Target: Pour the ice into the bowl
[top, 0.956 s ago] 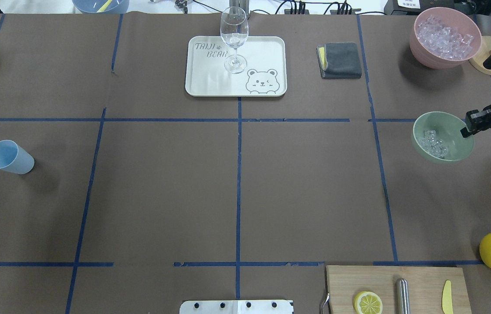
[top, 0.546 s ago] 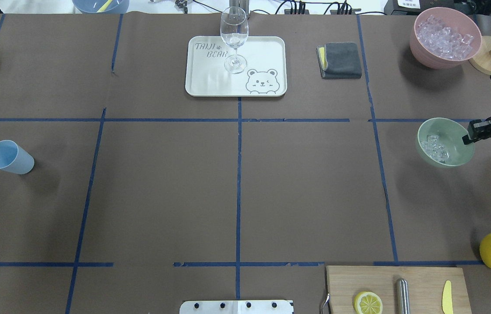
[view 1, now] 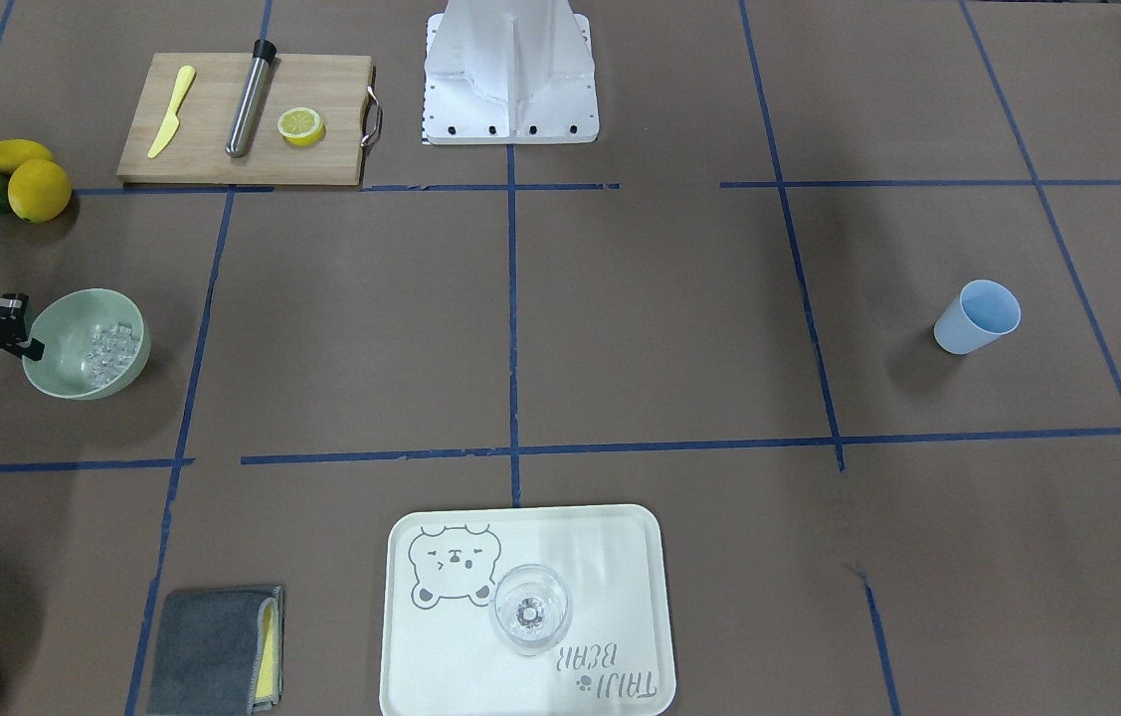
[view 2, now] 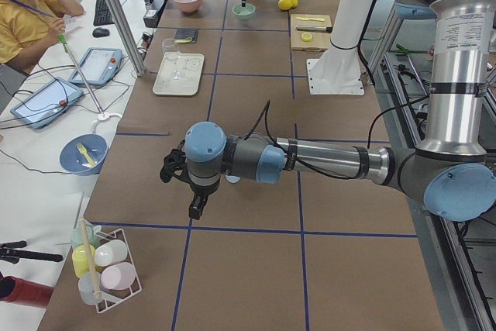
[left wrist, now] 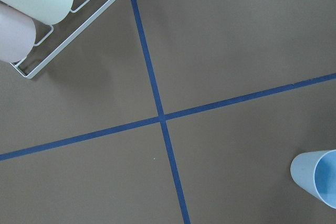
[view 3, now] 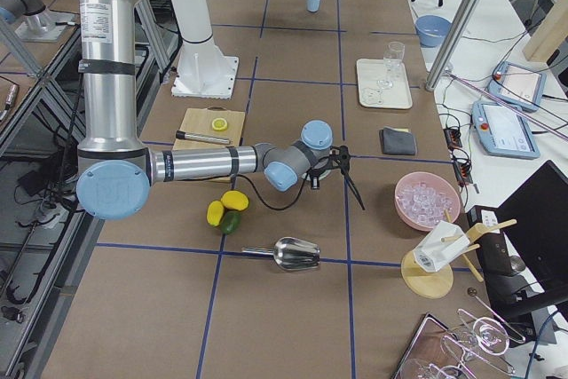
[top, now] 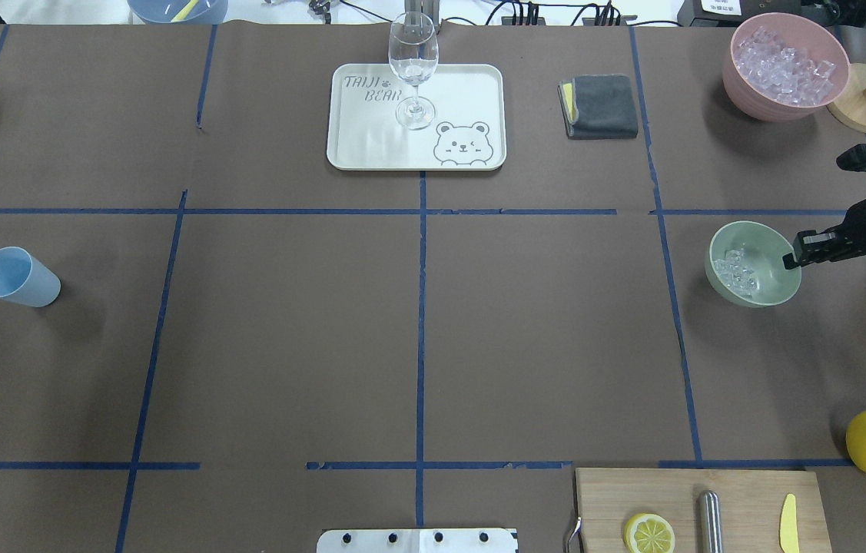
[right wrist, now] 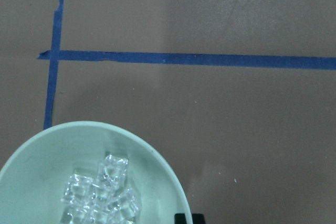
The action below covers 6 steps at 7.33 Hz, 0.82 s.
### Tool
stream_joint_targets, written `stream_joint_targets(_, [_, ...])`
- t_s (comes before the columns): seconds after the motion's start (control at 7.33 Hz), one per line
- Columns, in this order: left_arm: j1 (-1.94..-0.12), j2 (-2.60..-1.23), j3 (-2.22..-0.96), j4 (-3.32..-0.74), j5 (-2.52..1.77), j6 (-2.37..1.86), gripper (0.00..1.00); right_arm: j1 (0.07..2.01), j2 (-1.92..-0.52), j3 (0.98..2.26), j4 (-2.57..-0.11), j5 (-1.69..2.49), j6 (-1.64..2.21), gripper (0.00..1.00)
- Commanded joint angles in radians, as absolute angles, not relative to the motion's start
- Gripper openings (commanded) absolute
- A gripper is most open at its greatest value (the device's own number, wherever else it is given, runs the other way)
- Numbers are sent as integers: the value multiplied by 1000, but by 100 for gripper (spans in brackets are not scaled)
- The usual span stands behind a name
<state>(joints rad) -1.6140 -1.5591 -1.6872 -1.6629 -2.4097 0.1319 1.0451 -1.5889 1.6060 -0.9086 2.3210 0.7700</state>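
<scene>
Ok, right gripper (top: 792,259) pinches rim of one round matte bowl (top: 773,278) at 3 o'clock; glassy cubed ice (top: 736,272) inside; left gripper (view 2: 197,207): empty; open or closed, can't tell.

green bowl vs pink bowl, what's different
The green bowl is smaller than the pink bowl. The green bowl holds a few ice cubes; the pink bowl is heaped with them. The right gripper grips the green bowl's rim; the pink bowl stands free. Both are round and hold ice.
</scene>
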Motion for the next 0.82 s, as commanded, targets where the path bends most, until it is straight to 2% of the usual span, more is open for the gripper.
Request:
stream_joint_targets(0.0, [-1614,-1559,-1686,-1675,-2410,132,100,1025,-1598,1606,-900,2301,775,0])
stream_joint_targets(0.27, [-1614,-1559,-1686,-1675,-2410,132,100,1022,-1598,1609,-900,2287,770,42])
stream_joint_targets(0.41, [-1614,-1559,-1686,-1675,-2410,132,100,1022,-1595,1612,-900,2277,766,99])
stream_joint_targets(0.68, [-1614,-1559,-1686,-1677,-2408,132,100,1034,-1586,1631,-916,2275,761,100])
